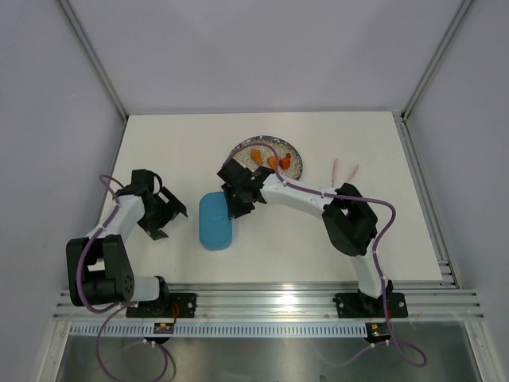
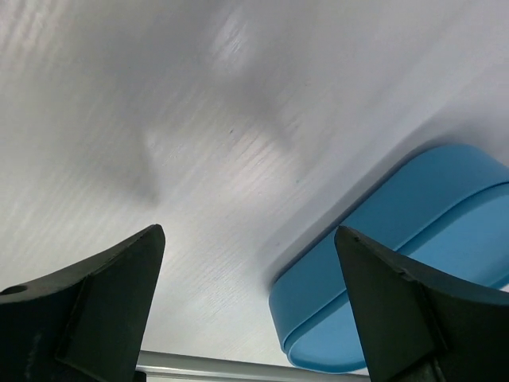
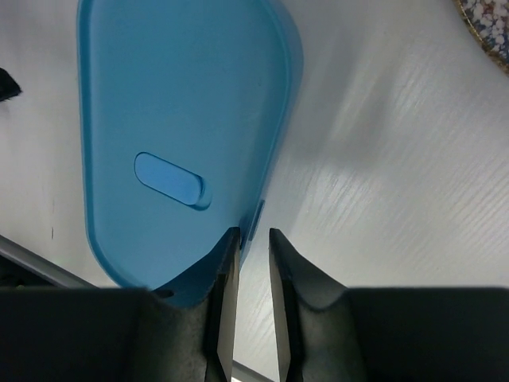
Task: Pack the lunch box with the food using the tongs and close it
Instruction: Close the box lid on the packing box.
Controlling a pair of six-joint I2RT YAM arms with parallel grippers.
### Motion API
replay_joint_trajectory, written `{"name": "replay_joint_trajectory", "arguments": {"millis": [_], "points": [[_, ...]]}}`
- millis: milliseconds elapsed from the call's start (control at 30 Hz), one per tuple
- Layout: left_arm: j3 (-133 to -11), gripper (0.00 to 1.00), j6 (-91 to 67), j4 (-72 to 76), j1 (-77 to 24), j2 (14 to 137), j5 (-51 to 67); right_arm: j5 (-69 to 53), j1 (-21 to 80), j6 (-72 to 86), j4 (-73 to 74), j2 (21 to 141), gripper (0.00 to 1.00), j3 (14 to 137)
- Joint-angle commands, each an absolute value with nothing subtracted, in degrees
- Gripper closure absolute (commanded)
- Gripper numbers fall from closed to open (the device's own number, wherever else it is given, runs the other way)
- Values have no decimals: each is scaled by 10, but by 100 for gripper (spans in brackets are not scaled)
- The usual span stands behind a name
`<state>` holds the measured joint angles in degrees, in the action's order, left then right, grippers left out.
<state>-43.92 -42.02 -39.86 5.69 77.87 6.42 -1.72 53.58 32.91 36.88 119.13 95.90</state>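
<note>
The blue lunch box lies left of the middle of the table with its flat lid on. In the right wrist view the lid shows an oval dimple. My right gripper hovers at the box's far right edge. Its jaws stand a narrow gap apart, one finger over the lid's rim, the other over bare table, with nothing between them. My left gripper is wide open to the left of the box, apart from it. Orange food chunks sit on the plate. The pale pink tongs lie at the right, untouched.
The round speckled plate stands behind the box, and its rim shows in the right wrist view. Grey walls and metal posts enclose the table. An aluminium rail runs along the near edge.
</note>
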Motion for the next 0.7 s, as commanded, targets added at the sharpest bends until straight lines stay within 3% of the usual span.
{"name": "replay_joint_trajectory", "arguments": {"millis": [0, 467, 667], "points": [[-475, 7, -396, -417, 59, 737, 20, 19, 539, 319, 380, 1167, 72, 959], [-480, 10, -356, -396, 52, 722, 69, 15, 512, 328, 373, 1162, 60, 977], [-469, 10, -359, -382, 52, 737, 83, -28, 499, 339, 348, 1164, 59, 962]]}}
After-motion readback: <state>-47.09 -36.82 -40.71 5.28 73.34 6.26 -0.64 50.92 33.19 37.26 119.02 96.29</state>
